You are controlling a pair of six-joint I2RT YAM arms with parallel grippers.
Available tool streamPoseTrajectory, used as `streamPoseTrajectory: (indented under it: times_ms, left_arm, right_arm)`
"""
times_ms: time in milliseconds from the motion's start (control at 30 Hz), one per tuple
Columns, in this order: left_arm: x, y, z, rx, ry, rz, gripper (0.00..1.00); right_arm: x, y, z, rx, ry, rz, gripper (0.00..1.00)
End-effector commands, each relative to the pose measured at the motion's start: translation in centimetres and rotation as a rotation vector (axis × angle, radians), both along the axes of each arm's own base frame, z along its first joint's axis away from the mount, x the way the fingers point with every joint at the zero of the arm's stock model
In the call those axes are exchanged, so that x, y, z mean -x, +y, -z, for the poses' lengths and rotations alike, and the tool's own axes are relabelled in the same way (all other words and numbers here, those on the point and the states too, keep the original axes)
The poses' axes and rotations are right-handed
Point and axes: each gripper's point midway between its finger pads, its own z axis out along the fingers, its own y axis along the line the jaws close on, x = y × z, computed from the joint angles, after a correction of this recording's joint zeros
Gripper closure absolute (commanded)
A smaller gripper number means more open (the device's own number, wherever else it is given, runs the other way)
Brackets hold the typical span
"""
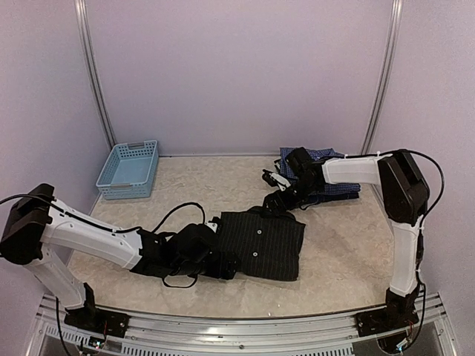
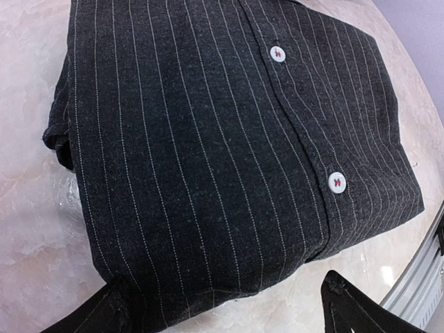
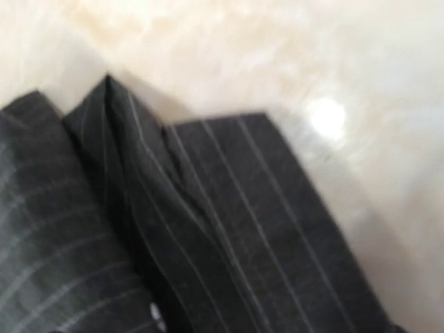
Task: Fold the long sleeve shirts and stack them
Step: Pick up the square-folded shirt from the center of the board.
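The black pinstriped shirt (image 1: 261, 242) lies folded in a rectangle at the table's middle, button placket up (image 2: 305, 139). My left gripper (image 1: 227, 264) sits low at the shirt's near left edge. In the left wrist view its jaws (image 2: 225, 316) are spread wide, with the shirt's edge between the two fingertips (image 2: 343, 305). My right gripper (image 1: 280, 199) hovers at the shirt's far edge by the collar. The right wrist view is blurred, shows collar cloth (image 3: 229, 243) and bare tabletop, and none of its fingers. The blue check shirt (image 1: 330, 157) lies folded at the back right, partly under the right arm.
A light blue plastic basket (image 1: 129, 169) stands at the back left by the wall. The metal rail (image 1: 245, 326) runs along the near edge. The right arm's forearm (image 1: 349, 170) stretches over the blue shirt. Bare marble tabletop (image 1: 200, 185) lies between basket and shirts.
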Motion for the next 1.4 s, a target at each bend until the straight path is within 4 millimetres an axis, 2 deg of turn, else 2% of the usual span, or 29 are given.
streamPoseTrajectory:
  times_ms: [0,267,400,600,733,933,1067,1233,1367]
  left_arm:
    - [0.3,0.2,-0.1,-0.046,-0.022,-0.017,0.11]
    - [-0.8,2.5,0.1,-0.153,-0.076,-0.099,0.09]
    - [-1.1,2.9,-0.3,-0.175,-0.095,-0.11,0.09]
    - [-1.2,3.9,-1.1,-0.193,-0.116,-0.133,0.08]
    - [-1.4,4.5,-1.9,-0.204,-0.135,-0.145,0.07]
    - [-1.8,4.9,-3.6,-0.209,-0.17,-0.153,0.06]
    - [-1.8,5.1,-4.9,-0.205,-0.176,-0.16,0.03]
    - [-1.4,5.4,-5.0,-0.171,-0.141,-0.163,0.01]
    - [-0.4,5.2,-4.2,-0.131,-0.079,-0.146,0.01]
  right_arm:
    - [1.5,0.5,1.4,-0.064,0.106,-0.081,0.04]
    - [3.3,0.9,3.5,-0.107,0.189,-0.173,0.05]
    - [4.0,0.8,4.2,-0.106,0.225,-0.198,0.06]
    - [3.6,0.1,3.6,-0.064,0.186,-0.173,0.07]
    - [3.5,-1.1,3.7,-0.003,0.173,-0.125,0.07]
    - [5.3,-2.0,3.5,-0.024,0.198,-0.06,0.09]
    - [7.6,-2.8,3.5,-0.061,0.23,-0.01,0.1]
    - [9.4,-3.2,1.7,-0.111,0.206,0.022,0.1]
    - [8.7,-3.8,-1.3,-0.115,0.116,0.059,0.06]
